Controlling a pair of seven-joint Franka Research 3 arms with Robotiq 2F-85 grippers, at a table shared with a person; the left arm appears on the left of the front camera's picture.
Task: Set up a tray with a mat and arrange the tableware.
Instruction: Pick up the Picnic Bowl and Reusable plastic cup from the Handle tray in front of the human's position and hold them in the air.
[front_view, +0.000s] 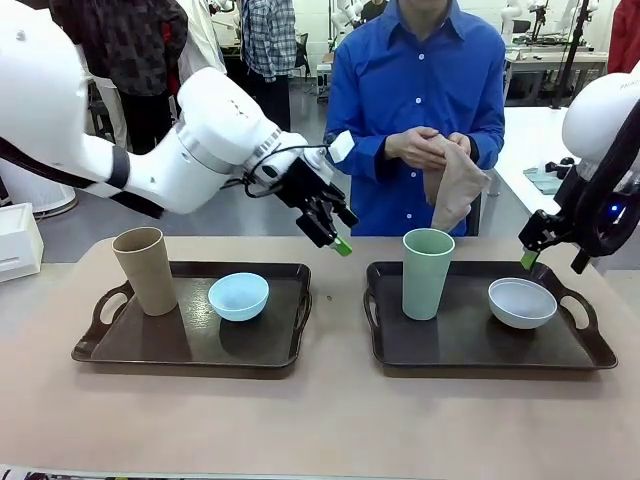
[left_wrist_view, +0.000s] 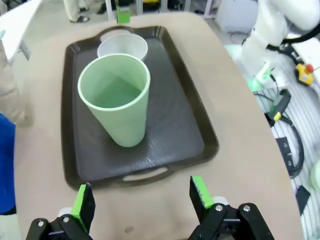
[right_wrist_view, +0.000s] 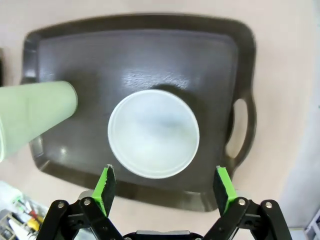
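Note:
Two dark trays lie side by side. On the left tray (front_view: 130, 345) stand the tan-brown cup (front_view: 146, 270) and the light blue bowl (front_view: 238, 296). The right tray (front_view: 450, 345) carries the pale green cup (front_view: 427, 272) and the white bowl (front_view: 522, 302). My left gripper (front_view: 335, 238) hovers open above the gap between the trays, facing the green cup (left_wrist_view: 116, 100). My right gripper (front_view: 530, 258) hangs open above the white bowl (right_wrist_view: 153, 133), with nothing between its fingers. The person holds a beige mat (front_view: 458, 185) in both hands behind the right tray.
A white box (front_view: 18, 240) sits at the table's far left edge. Bare tan tabletop (front_view: 320, 420) stretches in front of both trays. The right arm's base and cables (left_wrist_view: 280, 100) stand beside the table in the left wrist view.

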